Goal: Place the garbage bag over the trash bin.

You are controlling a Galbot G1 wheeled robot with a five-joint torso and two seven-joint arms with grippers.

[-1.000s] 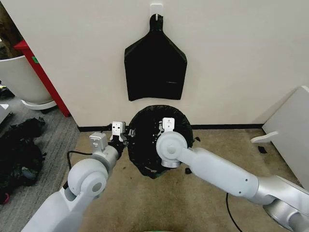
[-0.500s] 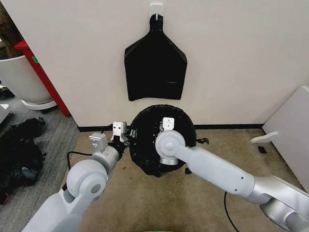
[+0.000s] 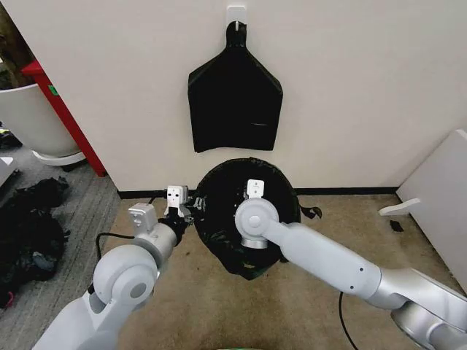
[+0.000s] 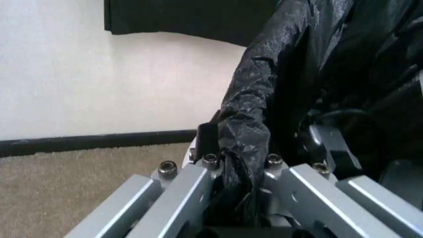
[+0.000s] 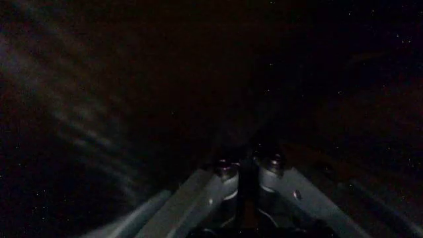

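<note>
Since a second ago, the loose, crinkly, glossy black plastic garbage bag (image 3: 244, 219) has stretched wider, sagging lower. My left hand (image 4: 238, 163) is clamped on its left edge; my right hand (image 5: 248, 166) sits inside, fingers apparently together, grip uncertain.

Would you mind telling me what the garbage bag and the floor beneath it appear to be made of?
The garbage bag looks like thin glossy black plastic: fine crinkles, sheen on folds, gathered in the left gripper. The floor seems to be short-pile tan carpet, matte and faintly mottled.
</note>
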